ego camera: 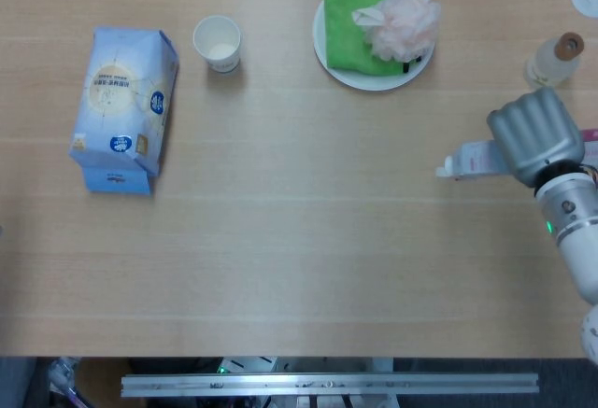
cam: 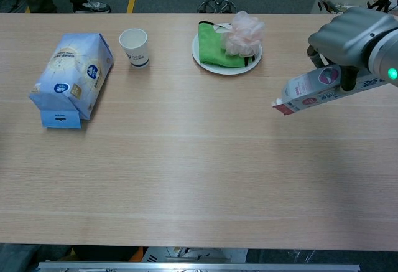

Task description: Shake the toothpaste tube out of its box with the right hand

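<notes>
Your right hand [cam: 348, 35] is wrapped around the toothpaste box [cam: 305, 91], fingers curled over its top, holding it in the air above the right side of the table [cam: 186, 178]. The box tilts, its open end lower and pointing toward the table's middle. No tube shows at the opening; you cannot tell from either view whether it is inside. In the head view the same hand [ego camera: 534, 134] covers most of the box [ego camera: 472, 160]. Your left hand appears in neither view.

At the left lies a blue bag [cam: 69, 76]. Beyond it stands a paper cup [cam: 134, 46]. Farther right, a white plate [cam: 205, 62] carries a green cloth [cam: 211, 43] and a pink bath puff [cam: 244, 33]. Beyond your hand, a small corked bottle [ego camera: 551, 61] stands near the far right edge.
</notes>
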Controlling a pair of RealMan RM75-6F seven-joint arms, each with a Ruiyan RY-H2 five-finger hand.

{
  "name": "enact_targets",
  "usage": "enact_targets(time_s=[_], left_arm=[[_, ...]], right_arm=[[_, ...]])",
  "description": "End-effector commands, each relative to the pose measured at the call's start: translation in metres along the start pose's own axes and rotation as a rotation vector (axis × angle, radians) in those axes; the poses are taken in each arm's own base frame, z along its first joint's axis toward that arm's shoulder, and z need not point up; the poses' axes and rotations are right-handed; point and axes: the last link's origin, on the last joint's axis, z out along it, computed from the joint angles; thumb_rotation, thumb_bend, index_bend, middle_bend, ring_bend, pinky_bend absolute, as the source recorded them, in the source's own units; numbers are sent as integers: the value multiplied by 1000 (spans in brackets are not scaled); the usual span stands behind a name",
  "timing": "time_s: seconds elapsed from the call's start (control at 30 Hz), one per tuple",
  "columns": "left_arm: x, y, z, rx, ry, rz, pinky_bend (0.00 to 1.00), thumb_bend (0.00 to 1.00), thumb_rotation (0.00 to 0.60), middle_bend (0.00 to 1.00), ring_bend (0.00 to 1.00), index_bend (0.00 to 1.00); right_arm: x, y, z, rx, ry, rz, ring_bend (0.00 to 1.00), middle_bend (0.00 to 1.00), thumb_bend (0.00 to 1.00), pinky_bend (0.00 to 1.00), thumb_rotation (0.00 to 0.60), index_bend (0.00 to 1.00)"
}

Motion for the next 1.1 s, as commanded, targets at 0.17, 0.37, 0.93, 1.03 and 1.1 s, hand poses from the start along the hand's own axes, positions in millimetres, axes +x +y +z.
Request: enact_targets(time_s=[0.17,0.37,0.93,1.03,1.1], left_arm=[[-2,-2,-1,7,-8,0,527,116,600,371,372,400],[-4,-2,-1,9,-14,2,527,116,600,371,372,400],[-4,0,0,8,-9,-4,527,116,600,371,373,400],[-6,0,-1,8,-17,-3,527,116,600,371,372,400],[-7,-1,-1,12,-19,-2,527,116,600,371,372,400]], right_arm=[[-8,1,7,25,-37,104,516,602,292,603,600,586],[-10,6,10,25,-23,161,524,612,322,611,600,600],[4,26,-2,-3,146,298,543,631,356,627,600,623],[12,34,-12,-10,233,368,544,631,356,627,600,623],[9,35,-14,-2,238,379,544,631,356,627,600,623]])
